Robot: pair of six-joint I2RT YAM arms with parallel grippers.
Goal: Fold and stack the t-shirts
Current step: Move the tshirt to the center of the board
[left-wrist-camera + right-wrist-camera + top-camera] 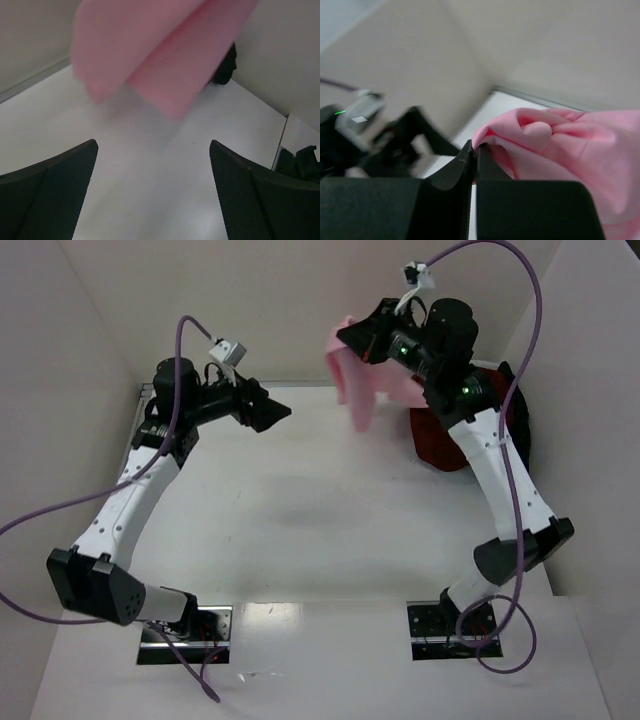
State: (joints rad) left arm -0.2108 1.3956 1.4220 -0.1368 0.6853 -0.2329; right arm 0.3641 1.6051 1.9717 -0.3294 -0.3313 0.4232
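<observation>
My right gripper (pixel 352 337) is shut on a fold of the light pink t-shirt (pixel 362 385) and holds it hanging in the air above the table's far side. In the right wrist view the pink cloth (pixel 560 145) is pinched between the fingertips (pixel 468 156). My left gripper (pixel 280 413) is open and empty, held above the far left of the table, facing the pink shirt (pixel 160 45). A dark red t-shirt (pixel 440 440) lies crumpled at the far right, with black cloth (pixel 518 425) behind it.
White enclosure walls (pixel 100 330) stand close on the left, back and right. The white table (pixel 300 520) lies between the arms. The right arm (pixel 500 470) crosses over the dark shirt pile.
</observation>
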